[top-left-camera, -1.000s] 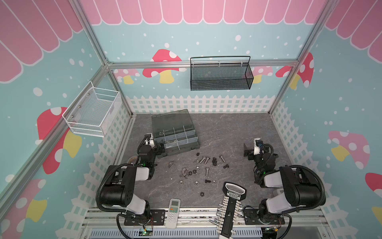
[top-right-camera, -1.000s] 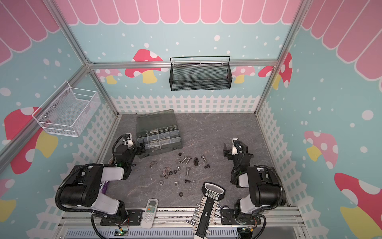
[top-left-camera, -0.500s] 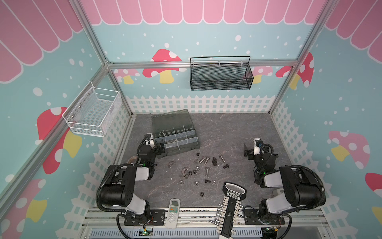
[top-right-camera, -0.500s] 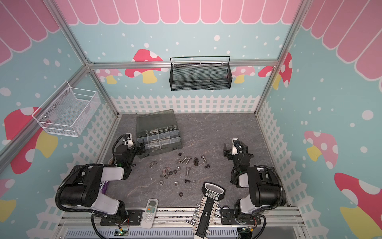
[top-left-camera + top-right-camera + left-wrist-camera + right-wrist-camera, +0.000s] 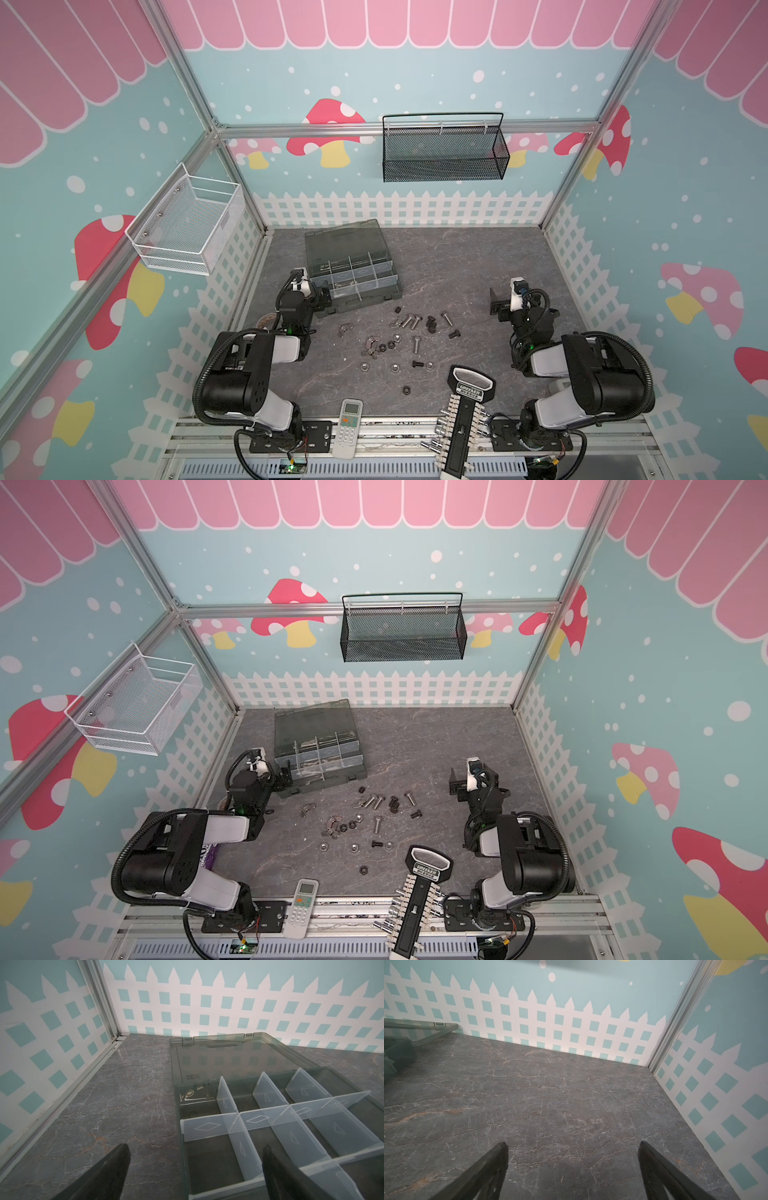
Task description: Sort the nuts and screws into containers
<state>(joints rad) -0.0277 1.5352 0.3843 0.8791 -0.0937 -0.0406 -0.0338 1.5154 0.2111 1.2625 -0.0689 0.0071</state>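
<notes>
By my reckoning the sorting has barely begun, if at all, since neither hand carries anything. My left hand (image 5: 195,1147) is spread wide and grips nothing. It sits at the lower left corner of the organizer box (image 5: 376,297) as the top views show it, with the box's lid (image 5: 343,239) folded back flat. The containers (image 5: 216,1159) that show in the left wrist view look empty; whether the farther ones hold anything I cannot tell. My right hand (image 5: 572,1144) is also spread wide, over bare surface (image 5: 550,1088) at the right of both top views, well apart from the parts. Further out, in the lower middle of both top views, the screws (image 5: 415,344) and the nuts (image 5: 365,366), silver and black, lie mixed and scattered just below the box. All of these look left to sort.
</notes>
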